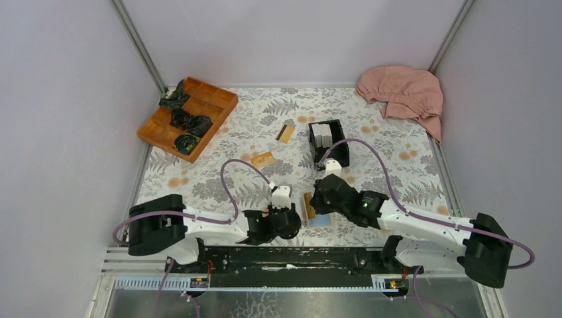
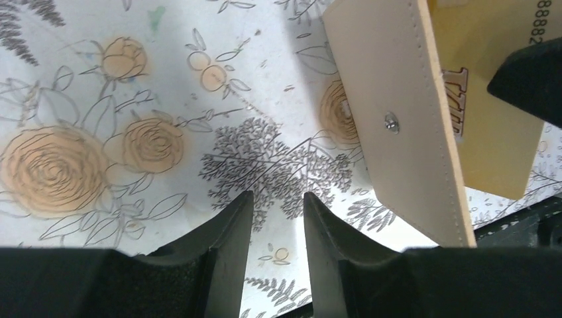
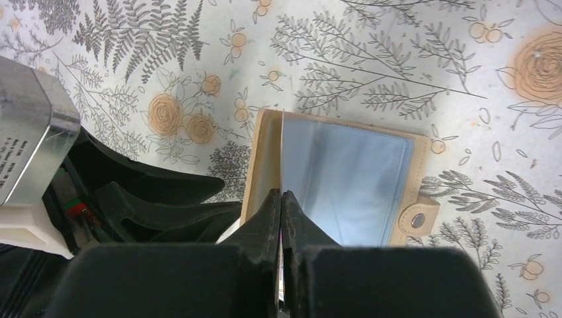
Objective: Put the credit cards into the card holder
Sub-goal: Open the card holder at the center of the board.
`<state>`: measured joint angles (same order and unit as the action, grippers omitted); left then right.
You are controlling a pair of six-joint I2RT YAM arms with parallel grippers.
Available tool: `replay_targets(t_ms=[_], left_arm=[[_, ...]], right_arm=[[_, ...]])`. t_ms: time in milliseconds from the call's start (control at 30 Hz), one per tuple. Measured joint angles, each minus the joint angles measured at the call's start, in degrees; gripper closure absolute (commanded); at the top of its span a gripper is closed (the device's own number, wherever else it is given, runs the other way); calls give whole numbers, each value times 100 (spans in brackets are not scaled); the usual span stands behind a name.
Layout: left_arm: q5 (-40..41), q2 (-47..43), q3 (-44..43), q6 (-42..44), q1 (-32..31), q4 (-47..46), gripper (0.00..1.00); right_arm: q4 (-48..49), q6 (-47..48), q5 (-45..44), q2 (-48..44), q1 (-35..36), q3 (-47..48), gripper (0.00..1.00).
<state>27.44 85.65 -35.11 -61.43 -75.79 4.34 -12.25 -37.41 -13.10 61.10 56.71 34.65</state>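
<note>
At the near middle of the worktop (image 1: 265, 119), between the two arms, the card holder (image 3: 344, 185) lies open. Its clear inner panel faces up and its snap tab (image 3: 417, 220) sticks out on one side. One tan flap stands raised off the surface.

The right gripper (image 3: 281, 195) is clenched on a gold card (image 2: 494, 142), which it holds on edge along the holder's fold, just behind the raised flap. Whether the card has entered a slot cannot be told.

The left gripper (image 2: 275, 199) hangs just beside the raised flap, released, with only the flowered surface showing in the gap.

Two further cards lie flat farther out, apart from each other: a banded card (image 1: 286, 133) and a plain card (image 1: 263, 159). Right of them stands a black box (image 1: 329, 162) holding pale blocks. An orange tray (image 1: 156, 129) with dark items sits at far left, and a pink cloth (image 1: 404, 93) at far right.
</note>
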Motion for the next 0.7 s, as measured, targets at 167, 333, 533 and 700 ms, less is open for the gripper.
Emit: replay_targets(t_ms=[167, 333, 533, 700], left_arm=[[50, -236, 68, -109, -74, 420, 57], [105, -439, 155, -214, -144, 734, 57], [122, -597, 170, -350, -195, 1102, 56], [131, -951, 245, -511, -260, 1816, 56]], right_arm=[[-35, -44, -302, 348, 435, 240, 100], [-162, -66, -654, 678, 793, 568, 100], [-343, -85, -1093, 1097, 1204, 1027, 100], [-380, -109, -1329, 1388, 1436, 1156, 100]])
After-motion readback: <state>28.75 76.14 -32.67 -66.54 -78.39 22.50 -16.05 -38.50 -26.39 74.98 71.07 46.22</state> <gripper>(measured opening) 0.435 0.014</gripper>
